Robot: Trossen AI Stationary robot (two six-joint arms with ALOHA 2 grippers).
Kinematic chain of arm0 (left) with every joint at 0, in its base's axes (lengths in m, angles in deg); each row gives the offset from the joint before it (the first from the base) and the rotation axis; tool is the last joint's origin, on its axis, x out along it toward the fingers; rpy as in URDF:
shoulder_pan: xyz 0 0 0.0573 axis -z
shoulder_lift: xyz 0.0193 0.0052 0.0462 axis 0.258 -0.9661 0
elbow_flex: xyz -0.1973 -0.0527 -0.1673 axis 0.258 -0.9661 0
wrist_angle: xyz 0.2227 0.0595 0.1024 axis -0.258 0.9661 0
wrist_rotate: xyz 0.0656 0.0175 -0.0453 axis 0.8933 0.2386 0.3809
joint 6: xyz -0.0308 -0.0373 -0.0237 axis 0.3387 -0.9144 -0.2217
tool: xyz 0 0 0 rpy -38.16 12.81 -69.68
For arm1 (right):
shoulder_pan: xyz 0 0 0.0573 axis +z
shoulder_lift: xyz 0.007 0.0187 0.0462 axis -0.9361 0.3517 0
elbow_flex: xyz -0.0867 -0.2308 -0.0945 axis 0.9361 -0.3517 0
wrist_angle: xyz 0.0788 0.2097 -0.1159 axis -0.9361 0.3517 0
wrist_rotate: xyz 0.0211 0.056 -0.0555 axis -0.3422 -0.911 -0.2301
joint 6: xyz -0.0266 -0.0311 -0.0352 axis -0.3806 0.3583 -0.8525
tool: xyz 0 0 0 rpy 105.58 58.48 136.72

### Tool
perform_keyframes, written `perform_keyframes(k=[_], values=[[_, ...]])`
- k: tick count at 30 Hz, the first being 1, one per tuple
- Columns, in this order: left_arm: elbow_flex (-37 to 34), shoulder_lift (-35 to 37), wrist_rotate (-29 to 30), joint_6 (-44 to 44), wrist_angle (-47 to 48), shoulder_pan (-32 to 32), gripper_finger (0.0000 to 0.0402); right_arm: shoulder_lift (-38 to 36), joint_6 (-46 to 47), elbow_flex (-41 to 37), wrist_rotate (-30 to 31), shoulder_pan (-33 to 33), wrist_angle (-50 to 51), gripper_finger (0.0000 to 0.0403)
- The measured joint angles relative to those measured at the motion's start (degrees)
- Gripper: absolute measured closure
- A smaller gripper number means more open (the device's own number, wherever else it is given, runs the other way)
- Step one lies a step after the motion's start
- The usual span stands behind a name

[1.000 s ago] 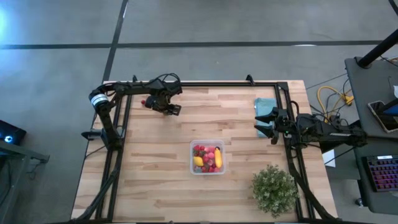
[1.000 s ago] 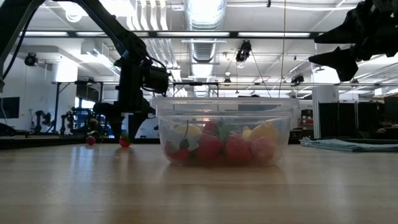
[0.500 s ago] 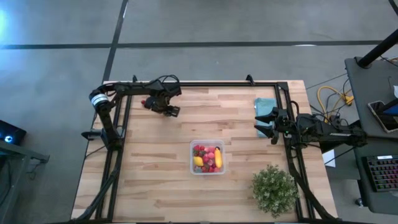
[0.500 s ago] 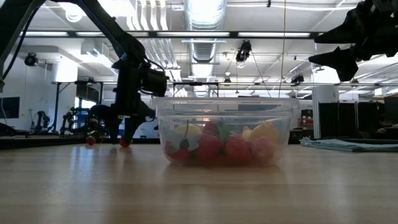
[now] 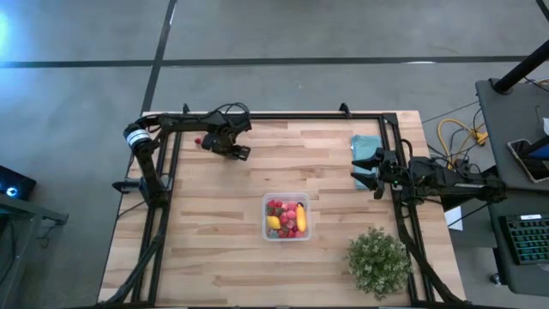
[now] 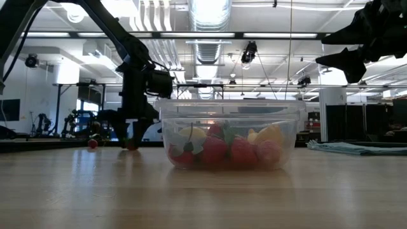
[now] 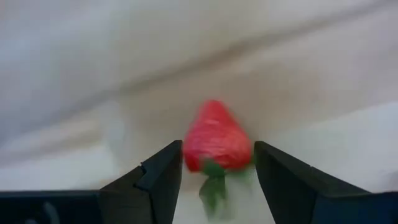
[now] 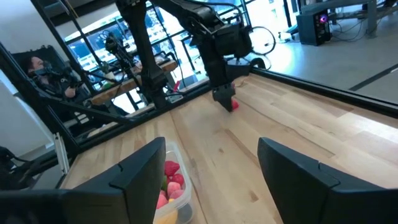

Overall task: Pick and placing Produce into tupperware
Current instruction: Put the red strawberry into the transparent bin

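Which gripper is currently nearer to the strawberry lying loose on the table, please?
The left gripper: its fingers straddle the strawberry at the table's far-left end. The right gripper hangs open across the table, by the teal cloth.

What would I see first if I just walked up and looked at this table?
Probably the clear tub in the middle of the wooden table, full of bright toy fruit. Next, the left gripper at the far left corner, its open fingers on either side of a red strawberry. A bushy green plant sits at the near right corner.
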Motion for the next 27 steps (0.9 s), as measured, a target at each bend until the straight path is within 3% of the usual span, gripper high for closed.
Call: perform_keyframes(k=[27], values=[[-0.06,0.44,0.4,3.52,-6.12,0.48,0.0217,0.0,0.0,0.0,0.0,0.0,0.0,0.0151]])
